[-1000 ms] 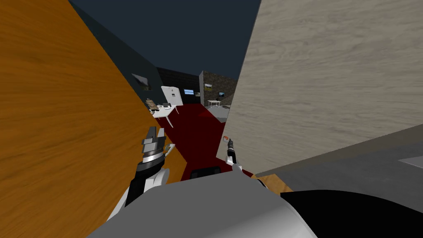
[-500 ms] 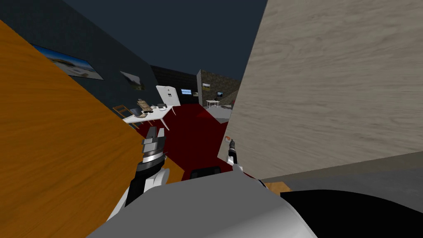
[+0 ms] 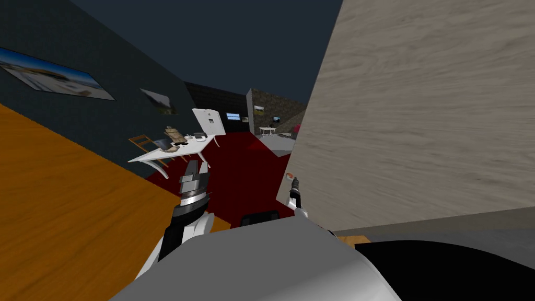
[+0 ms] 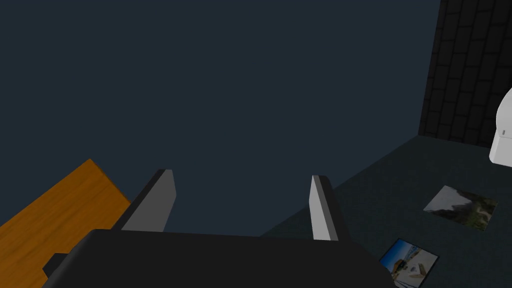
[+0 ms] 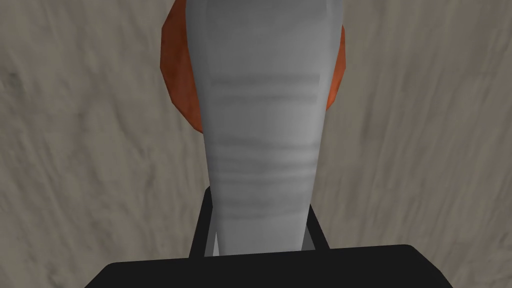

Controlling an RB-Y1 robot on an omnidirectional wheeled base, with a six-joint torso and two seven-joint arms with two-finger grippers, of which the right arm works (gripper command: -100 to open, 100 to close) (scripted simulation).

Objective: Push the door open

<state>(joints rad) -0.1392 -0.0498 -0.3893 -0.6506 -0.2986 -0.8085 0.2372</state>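
1. The orange-brown wooden door [image 3: 62, 209] stands swung wide on the left, its free edge just beside the left arm [image 3: 183, 214].
2. The left jaws are spread wide with nothing between them. They point past the door's edge toward a dark wall [image 4: 225, 90]. I cannot tell whether they touch the door.
3. The right jaws sit close against a pale wood-grain panel [image 3: 418, 130] on the right. They are closed on a light grey tapered piece [image 5: 265, 140] with an orange disc [image 5: 177, 75] behind it.
4. Farther off, a white bench [image 3: 172, 150] stands on dark red floor [image 3: 240, 172].
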